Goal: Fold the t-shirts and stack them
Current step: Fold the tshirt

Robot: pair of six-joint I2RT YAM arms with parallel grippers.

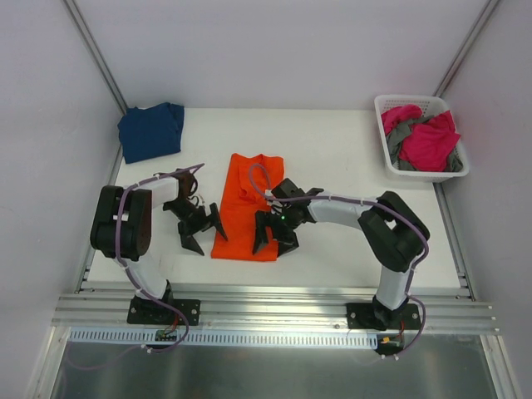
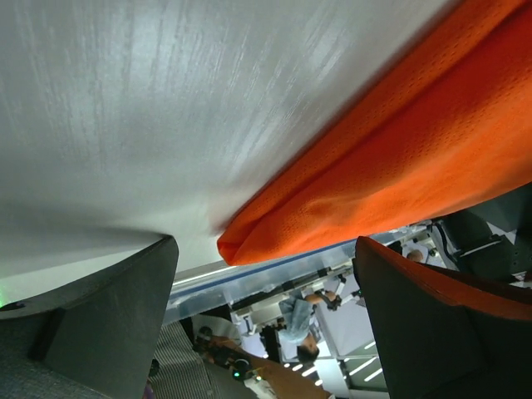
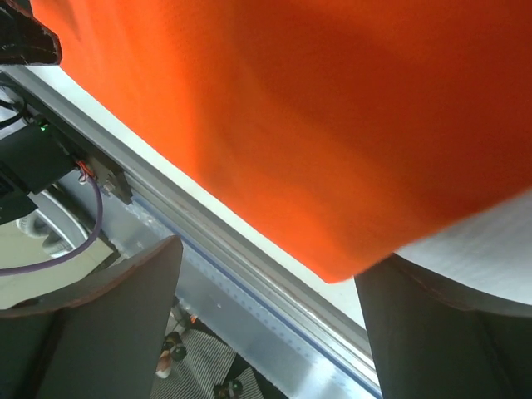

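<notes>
White slotted basket (image 1: pixel 432 174) at far-rt corner, white tabletop (image 1: pixel 332 141), alu rail (image 1: pixel 274 303) along near edge

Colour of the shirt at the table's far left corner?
The shirt is navy blue; top external view shows it best.

Table (image 1: pixel 332 158): plain white, no pattern. Orange t-shirt (image 1: pixel 245 208), mid-table toward the near edge: bright orange all over, no print; seen close, the cloth showed a fine dotted mesh weave. Navy t-shirt (image 1: pixel 151 130), far left corner: solid dark blue, plain. Basket (image 1: pixel 428 175), far right corner: white, with slotted walls. In it were magenta pink t-shirts (image 1: pixel 428 143) and a grey t-shirt (image 1: pixel 401 135), all plain. Left gripper (image 1: pixel 204 241) and right gripper (image 1: pixel 273 248): black fingers. Left arm (image 1: pixel 145 274) and right arm (image 1: pixel 341 208): white links with black joints, each trailed by a purple cable (image 1: pixel 158 177). Rail (image 1: pixel 274 312) along the near edge: silver metal.
</notes>
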